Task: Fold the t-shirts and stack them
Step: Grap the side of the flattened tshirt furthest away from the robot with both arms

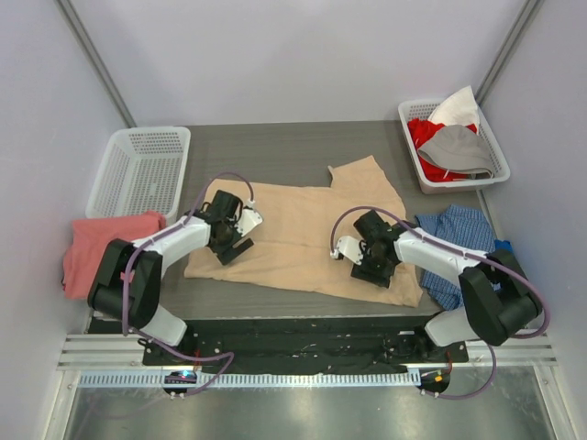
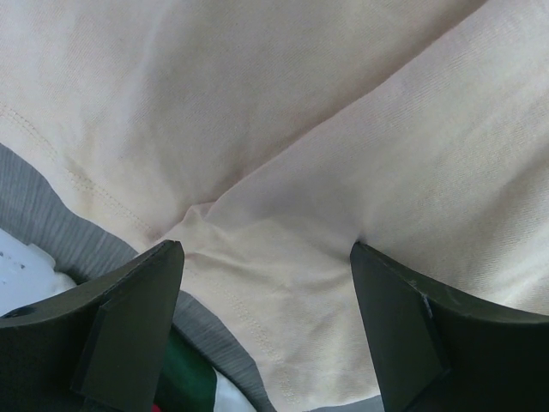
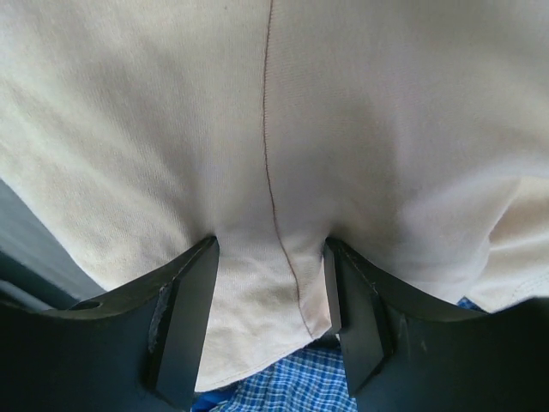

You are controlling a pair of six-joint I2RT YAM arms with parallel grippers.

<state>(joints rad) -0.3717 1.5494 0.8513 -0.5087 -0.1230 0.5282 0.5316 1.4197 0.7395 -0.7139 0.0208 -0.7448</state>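
A tan t-shirt [image 1: 303,234] lies spread out in the middle of the dark table mat. My left gripper [image 1: 231,249] is down at its left edge, open wide; in the left wrist view the gripper [image 2: 266,249] straddles the tan t-shirt [image 2: 283,129] near its stitched hem. My right gripper [image 1: 371,268] rests on the shirt's near right part. In the right wrist view that gripper [image 3: 270,249] is open, and the tan t-shirt [image 3: 274,112], with a dark seam line, lies flat between its fingers. A salmon-pink t-shirt [image 1: 101,243] lies folded at the table's left edge.
A blue checked garment [image 1: 459,234] lies at the right, partly under the tan shirt's corner, and shows as blue checked cloth [image 3: 283,390] in the right wrist view. An empty white basket [image 1: 142,170] stands back left. Another basket [image 1: 413,151] back right holds red, grey and white clothes.
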